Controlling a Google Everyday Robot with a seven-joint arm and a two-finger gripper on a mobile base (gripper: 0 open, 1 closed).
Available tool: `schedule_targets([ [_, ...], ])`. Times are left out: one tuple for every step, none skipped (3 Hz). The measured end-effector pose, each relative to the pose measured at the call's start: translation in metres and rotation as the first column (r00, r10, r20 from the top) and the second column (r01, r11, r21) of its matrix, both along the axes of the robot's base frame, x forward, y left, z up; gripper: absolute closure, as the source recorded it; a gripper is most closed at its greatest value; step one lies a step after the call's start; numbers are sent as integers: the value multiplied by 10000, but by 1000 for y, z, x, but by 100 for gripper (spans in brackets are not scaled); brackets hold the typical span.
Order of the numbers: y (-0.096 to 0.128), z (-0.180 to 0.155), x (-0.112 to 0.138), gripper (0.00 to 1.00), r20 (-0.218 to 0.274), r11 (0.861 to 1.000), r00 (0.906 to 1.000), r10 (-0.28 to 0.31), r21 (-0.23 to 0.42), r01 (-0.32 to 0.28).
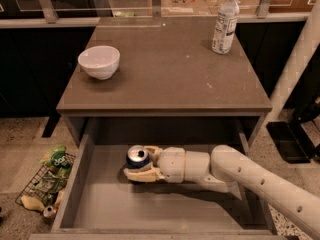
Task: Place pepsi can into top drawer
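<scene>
The one claw (141,162) is inside the open top drawer (100,204), toward its back and left of centre. Its two pale fingers (142,174) are clamped on the single pepsi can (137,156), one on the near side and one on the far side. The can's silver top faces up; whether its base touches the drawer floor cannot be told. Behind the claw, one white arm (260,179) runs off to the right over the drawer floor. Above the claw is the bench (170,79), which carries two things: one white bowl (99,61) up and to the left, and one clear water bottle (225,22) far up and to the right. Left of the claw, outside the drawer, one wire basket (42,184) of packets sits on the floor.
</scene>
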State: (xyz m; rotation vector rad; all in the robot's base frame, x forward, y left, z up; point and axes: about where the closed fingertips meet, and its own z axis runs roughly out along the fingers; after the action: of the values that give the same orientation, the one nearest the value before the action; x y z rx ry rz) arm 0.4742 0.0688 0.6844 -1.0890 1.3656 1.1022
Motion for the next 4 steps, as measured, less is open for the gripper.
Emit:
schedule_targets([
  [-6, -4, -2, 98, 122, 9993, 9997, -203, -311, 207],
  [-4, -3, -3, 75, 119, 9995, 9998, -155, -287, 159],
  [-2, -3, -4, 53, 122, 9995, 9999, -122, -283, 125],
  [0, -3, -4, 28, 126, 9996, 9999, -85, -277, 88],
])
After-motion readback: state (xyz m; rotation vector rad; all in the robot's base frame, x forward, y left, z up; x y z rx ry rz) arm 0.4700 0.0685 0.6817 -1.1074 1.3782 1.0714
